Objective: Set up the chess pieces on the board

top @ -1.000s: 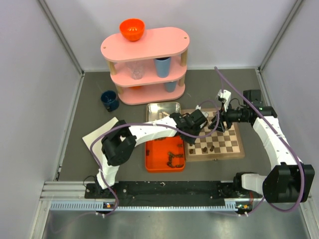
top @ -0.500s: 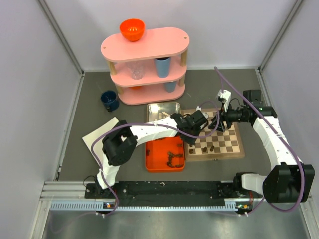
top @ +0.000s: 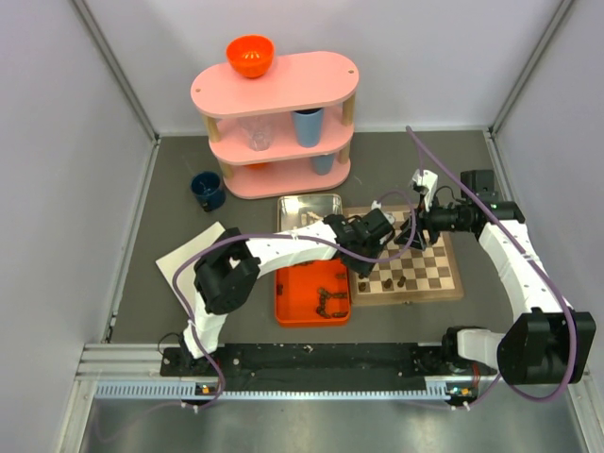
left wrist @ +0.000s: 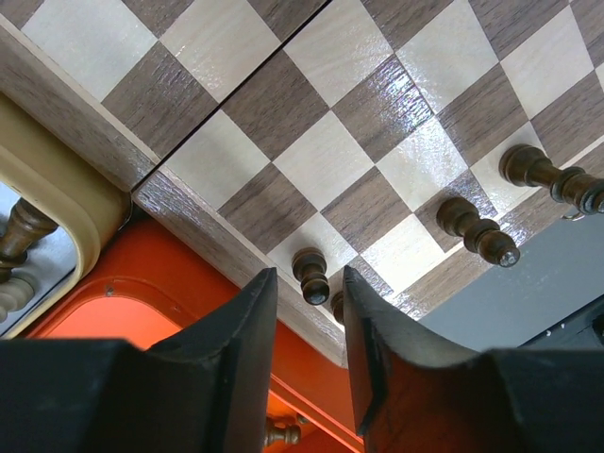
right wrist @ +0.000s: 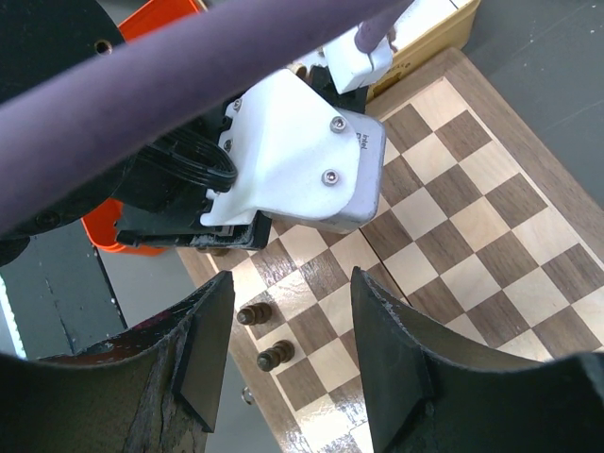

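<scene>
At the edge of the checkered wooden board beside the orange plastic tray, the left gripper, jaws open, hangs just over a small dark-brown pawn, the right gripper open and empty; a skewed move could topple it.

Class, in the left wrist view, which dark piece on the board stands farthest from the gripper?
The dark piece at the view's right edge; the others stand nearer.

The checkered wooden board lies flat, with a few dark brown pieces standing upright along its near row, and other dark pieces lying loose in the tray just beside it.
</scene>
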Controlling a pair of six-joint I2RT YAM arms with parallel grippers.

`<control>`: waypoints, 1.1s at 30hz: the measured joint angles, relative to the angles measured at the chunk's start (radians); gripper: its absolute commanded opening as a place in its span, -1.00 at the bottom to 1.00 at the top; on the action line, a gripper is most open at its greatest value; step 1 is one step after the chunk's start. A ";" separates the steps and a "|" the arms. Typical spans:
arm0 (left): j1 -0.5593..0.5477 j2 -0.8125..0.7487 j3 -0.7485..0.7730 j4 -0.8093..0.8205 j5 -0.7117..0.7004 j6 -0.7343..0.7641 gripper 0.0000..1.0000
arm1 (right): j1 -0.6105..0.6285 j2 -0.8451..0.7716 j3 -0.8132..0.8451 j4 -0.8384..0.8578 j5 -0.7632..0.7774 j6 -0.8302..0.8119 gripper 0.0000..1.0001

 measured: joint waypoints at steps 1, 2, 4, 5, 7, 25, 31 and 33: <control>0.000 0.000 0.002 -0.002 -0.001 0.000 -0.12 | 0.000 0.000 0.000 0.000 0.000 0.000 0.05; 0.000 0.000 0.003 -0.002 -0.002 -0.002 -0.09 | 0.000 0.000 0.000 0.000 0.000 0.000 0.05; 0.000 0.000 0.009 -0.005 -0.004 -0.004 -0.03 | 0.000 0.000 0.000 0.000 -0.001 0.000 0.05; 0.000 0.000 0.010 -0.006 -0.008 -0.005 0.00 | 0.000 0.000 0.000 0.000 -0.001 0.000 0.05; 0.000 -0.003 0.011 -0.008 -0.016 -0.007 0.10 | 0.000 0.000 0.000 0.000 -0.001 0.000 0.05; 0.005 -0.377 -0.137 0.130 -0.137 -0.002 0.63 | -0.040 -0.059 -0.019 0.000 -0.011 -0.035 0.14; 0.076 -0.587 -0.325 0.208 -0.148 0.011 0.86 | -0.043 -0.074 -0.019 -0.004 -0.059 -0.062 0.39; 0.122 -0.685 -0.404 0.232 -0.147 0.029 0.93 | -0.028 -0.074 -0.016 -0.015 -0.072 -0.078 0.40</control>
